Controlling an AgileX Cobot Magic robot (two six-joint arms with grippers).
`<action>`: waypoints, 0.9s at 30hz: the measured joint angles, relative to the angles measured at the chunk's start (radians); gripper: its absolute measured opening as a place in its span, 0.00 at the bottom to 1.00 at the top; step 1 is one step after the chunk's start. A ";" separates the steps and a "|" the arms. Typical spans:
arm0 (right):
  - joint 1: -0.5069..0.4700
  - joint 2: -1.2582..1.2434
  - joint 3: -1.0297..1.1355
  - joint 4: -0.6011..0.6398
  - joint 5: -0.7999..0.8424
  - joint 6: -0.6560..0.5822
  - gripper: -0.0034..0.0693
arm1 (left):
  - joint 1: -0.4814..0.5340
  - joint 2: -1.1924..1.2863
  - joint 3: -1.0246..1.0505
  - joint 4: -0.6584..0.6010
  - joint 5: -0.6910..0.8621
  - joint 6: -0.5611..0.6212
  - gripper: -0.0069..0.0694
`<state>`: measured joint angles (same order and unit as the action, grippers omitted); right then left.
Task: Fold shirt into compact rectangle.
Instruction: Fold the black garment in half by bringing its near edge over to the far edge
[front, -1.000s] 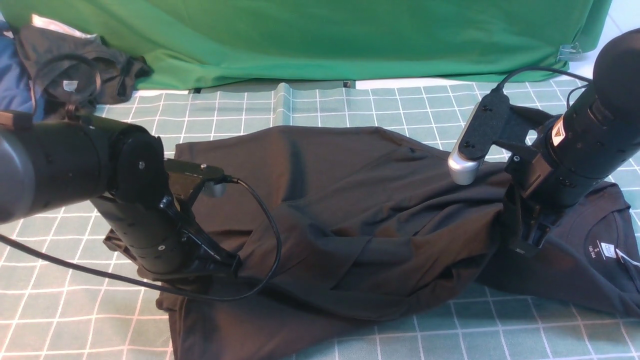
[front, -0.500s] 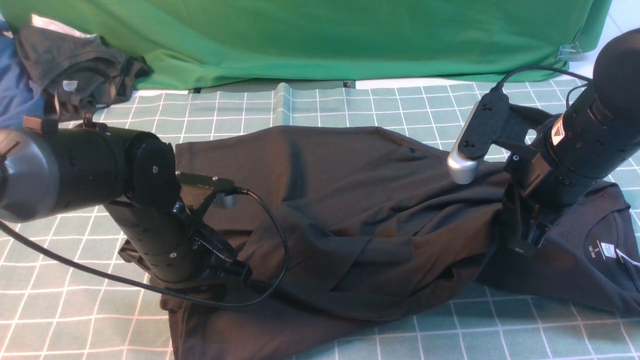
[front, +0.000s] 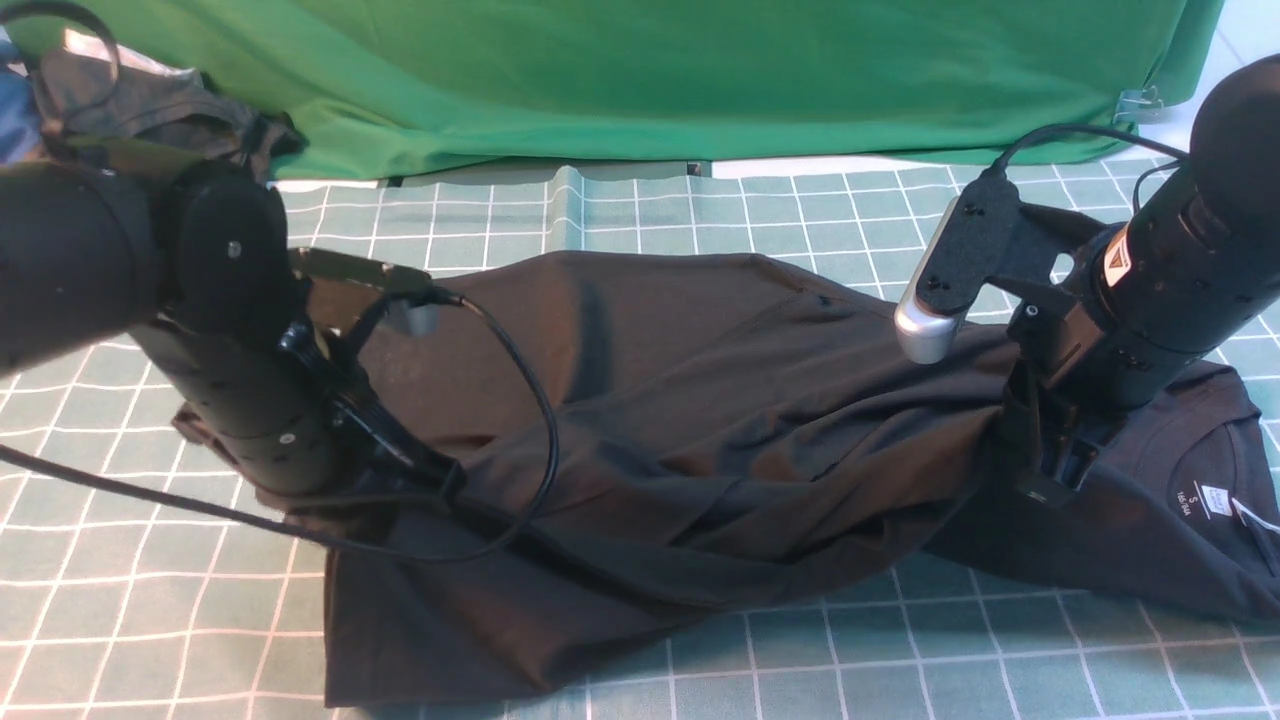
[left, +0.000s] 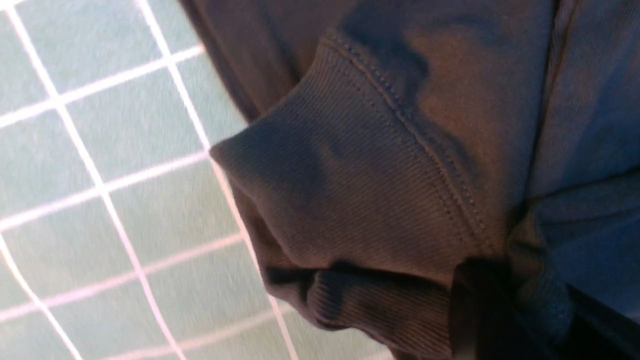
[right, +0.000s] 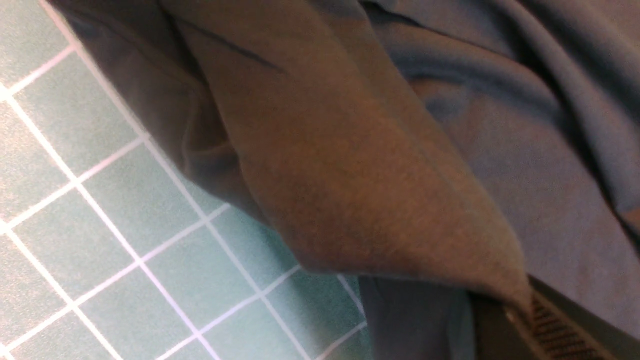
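Note:
The black shirt (front: 720, 400) lies rumpled across the green checked mat, its white neck label (front: 1215, 498) at the far right. My left gripper (front: 440, 480) is at the shirt's left side, shut on a ribbed cuff (left: 360, 200) that is bunched between the jaws (left: 505, 300). The cloth there is lifted off the mat. My right gripper (front: 1040, 480) is shut on a raised fold of the shirt (right: 360, 175) just left of the collar, the fold's tip pinched at the jaws (right: 525, 305). The chest print is hidden.
A big green cloth (front: 640, 70) hangs along the back edge. A dark grey garment (front: 150, 100) lies bunched at the back left corner. The checked mat (front: 700, 210) shows between the shirt and the green cloth. A cable loops from my left wrist over the shirt (front: 545, 400).
My left gripper has shut on the cuff, then risen, pulling the shirt's left side with it. The right arm has barely moved.

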<state>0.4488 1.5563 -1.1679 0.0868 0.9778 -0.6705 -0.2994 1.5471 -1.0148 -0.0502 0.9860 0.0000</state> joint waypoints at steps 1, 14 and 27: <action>0.000 0.000 0.000 0.000 -0.001 0.000 0.10 | 0.000 0.009 0.002 -0.018 0.013 0.000 0.11; 0.000 0.000 -0.005 0.009 -0.004 0.000 0.10 | 0.000 0.161 0.052 -0.097 -0.021 0.040 0.27; 0.000 0.000 -0.005 0.015 -0.004 0.000 0.10 | 0.000 0.173 -0.021 -0.111 0.033 0.047 0.70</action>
<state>0.4488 1.5563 -1.1726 0.1018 0.9741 -0.6705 -0.2994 1.7198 -1.0353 -0.1609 1.0189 0.0473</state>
